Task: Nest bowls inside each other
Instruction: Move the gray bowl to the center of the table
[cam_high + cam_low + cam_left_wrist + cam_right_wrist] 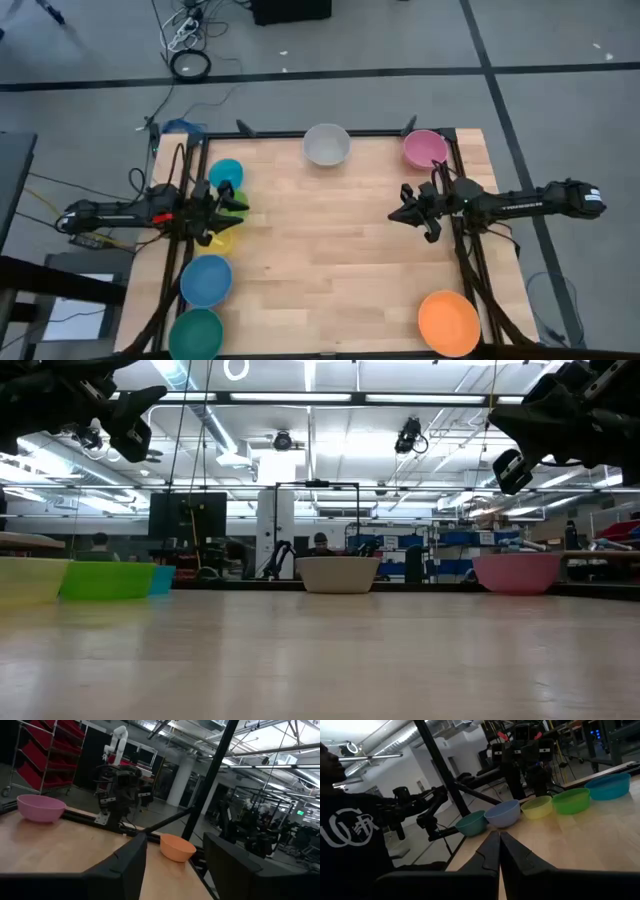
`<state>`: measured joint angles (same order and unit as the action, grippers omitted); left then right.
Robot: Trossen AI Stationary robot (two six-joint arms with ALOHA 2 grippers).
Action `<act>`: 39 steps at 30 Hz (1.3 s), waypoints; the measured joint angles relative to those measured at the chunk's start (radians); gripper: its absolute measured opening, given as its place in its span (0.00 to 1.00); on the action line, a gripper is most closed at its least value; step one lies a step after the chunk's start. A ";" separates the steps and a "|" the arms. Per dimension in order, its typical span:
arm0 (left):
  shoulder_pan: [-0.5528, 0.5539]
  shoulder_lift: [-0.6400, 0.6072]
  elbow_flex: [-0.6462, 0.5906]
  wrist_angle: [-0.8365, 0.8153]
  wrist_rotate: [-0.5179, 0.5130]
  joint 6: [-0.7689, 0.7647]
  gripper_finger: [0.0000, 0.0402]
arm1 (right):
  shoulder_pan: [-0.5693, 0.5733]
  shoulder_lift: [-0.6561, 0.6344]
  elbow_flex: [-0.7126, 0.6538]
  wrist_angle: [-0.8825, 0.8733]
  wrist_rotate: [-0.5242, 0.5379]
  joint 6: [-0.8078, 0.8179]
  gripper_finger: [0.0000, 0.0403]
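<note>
Wooden table [330, 250] from above: your left claw [237, 204], spread and empty, hangs over the lime bowl [232, 199] at frame left, between the cyan bowl [224, 174] and the yellow bowl [220, 237]. Low view: all bowls sit unnested. Right wrist: your right claw [499, 851] is pressed together. Descend off-centre and you'll knock the neighbours.

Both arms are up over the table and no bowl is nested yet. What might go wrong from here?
1. The cyan bowl, lime bowl, yellow bowl and blue bowl sit close in a row under the open left hand; coming down for one may knock its neighbour.
2. The orange bowl sits at the table's corner; a push could tip it off.
3. The right hand is shut and must open first.
</note>
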<state>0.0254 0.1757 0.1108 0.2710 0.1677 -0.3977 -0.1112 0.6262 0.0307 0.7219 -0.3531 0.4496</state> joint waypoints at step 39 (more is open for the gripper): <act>0.000 0.000 0.000 0.097 -0.006 -0.031 0.50 | -0.011 0.003 0.000 0.080 -0.015 0.617 0.00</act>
<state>0.0250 0.1753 0.1112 0.3677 0.1616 -0.4288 -0.1223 0.6289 0.0307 0.8023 -0.3680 1.0668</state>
